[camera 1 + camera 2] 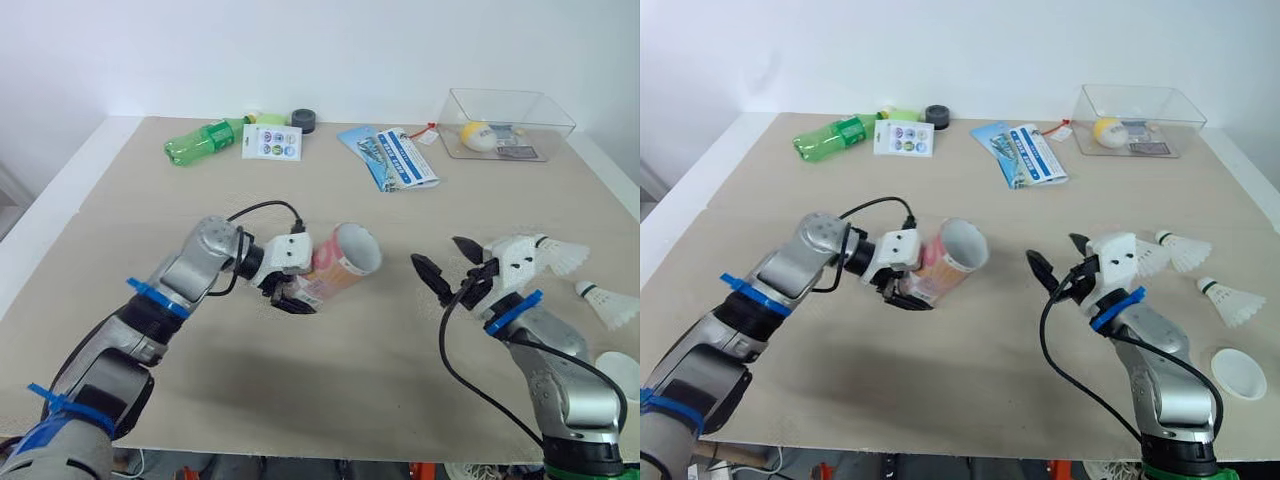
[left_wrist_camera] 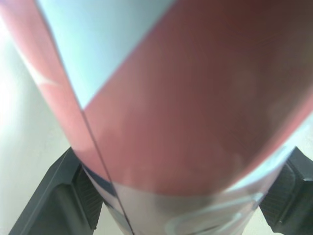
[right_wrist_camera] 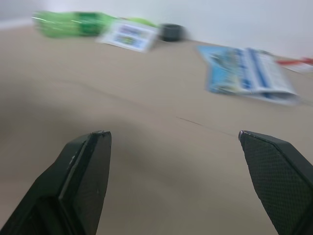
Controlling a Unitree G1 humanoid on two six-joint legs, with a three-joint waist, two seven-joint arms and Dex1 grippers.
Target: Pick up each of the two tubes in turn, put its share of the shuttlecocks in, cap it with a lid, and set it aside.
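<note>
Holding the tube (image 1: 345, 258) in our left gripper (image 1: 293, 293), we have it tilted over the middle of the table (image 1: 120, 200), with its open mouth higher and turned toward our right side. The jaws are clamped on the lower part of the tube. In the left wrist view its pink and pale blue wall sits between the two fingers (image 2: 58, 196). We cannot tell if its bottom touches the table.

Our right gripper (image 1: 440, 255) is near the mouth of the tube but apart from it. Its jaws stand wide apart and hold nothing; in the right wrist view bare table lies between the fingers (image 3: 83, 181).

One shuttlecock (image 1: 560, 257) lies just beside our right wrist, and a second shuttlecock (image 1: 610, 303) lies near it, closer to the right edge. A white lid (image 1: 1238, 372) lies near our right forearm.

On the far side are a green bottle (image 1: 205, 140), a card (image 1: 272, 141), a black roll (image 1: 303, 121), a booklet (image 1: 397, 155) and a clear box (image 1: 505, 122).
</note>
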